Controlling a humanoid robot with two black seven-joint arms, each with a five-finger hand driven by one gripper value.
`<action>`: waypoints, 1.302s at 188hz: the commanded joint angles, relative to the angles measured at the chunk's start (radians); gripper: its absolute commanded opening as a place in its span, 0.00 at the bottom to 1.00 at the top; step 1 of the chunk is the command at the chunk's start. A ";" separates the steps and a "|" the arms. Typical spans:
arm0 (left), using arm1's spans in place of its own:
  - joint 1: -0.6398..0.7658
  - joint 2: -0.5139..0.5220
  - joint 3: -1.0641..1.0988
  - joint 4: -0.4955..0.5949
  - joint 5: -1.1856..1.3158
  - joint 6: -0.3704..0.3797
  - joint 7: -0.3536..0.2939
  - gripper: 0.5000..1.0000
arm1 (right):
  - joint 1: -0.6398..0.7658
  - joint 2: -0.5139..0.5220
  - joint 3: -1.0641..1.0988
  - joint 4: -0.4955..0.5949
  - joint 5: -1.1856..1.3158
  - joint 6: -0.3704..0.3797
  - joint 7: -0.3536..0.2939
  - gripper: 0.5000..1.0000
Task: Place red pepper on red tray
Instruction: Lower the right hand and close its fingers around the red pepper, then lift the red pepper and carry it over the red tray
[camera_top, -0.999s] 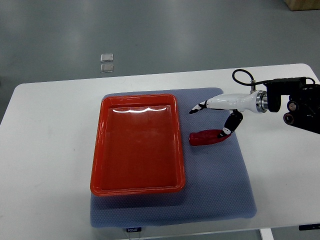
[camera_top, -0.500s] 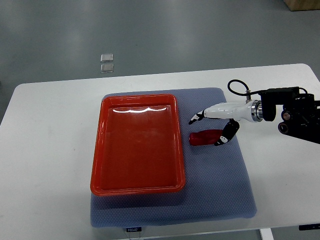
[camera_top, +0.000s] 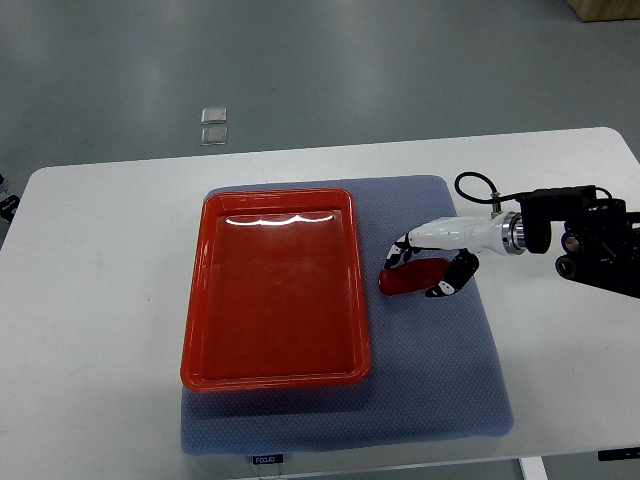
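Now, from the top view, the right hand (camera_top: 425, 268) reaches in from the right edge of the picture, its white palm and black-tipped fingers (camera_top: 400, 250) curled down over the red pepper (camera_top: 412, 276). The upper fingers bend over the pepper's far side and left end, while the thumb (camera_top: 447, 284) presses in at its near side, so the hand is closing around the pepper. Whether the grip is fully tight cannot be told from this steep angle. The pepper lies flat beneath the palm, on the blue mat (camera_top: 440, 380), with its long axis running left to right and its rounded end poking out just past the fingertips.

Just to the left of the fingertips, apart from them by a narrow strip of mat, is the right rim of the red tray (camera_top: 362, 300). The tray sits on the same mat, long side running away from the robot, and its glossy floor catches a band of light along the far edge. Behind the hand, toward the right edge, a silver wrist collar joins the black forearm (camera_top: 595, 240), and a black cable (camera_top: 475, 185) loops above the wrist. The mat rests on a white table (camera_top: 100, 300). Beyond the far edge of the table, two small clear squares (camera_top: 213, 125) lie on the grey floor.
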 joint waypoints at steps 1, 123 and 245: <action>0.000 0.000 0.000 0.000 0.000 0.000 0.000 1.00 | -0.006 0.004 -0.002 0.000 -0.009 0.000 0.000 0.39; 0.000 0.000 0.000 0.000 0.000 -0.001 0.000 1.00 | 0.025 -0.008 0.005 -0.011 -0.011 0.003 0.000 0.07; 0.000 0.000 0.000 0.000 0.000 0.000 0.000 1.00 | 0.149 0.230 0.160 -0.123 0.153 -0.024 0.000 0.12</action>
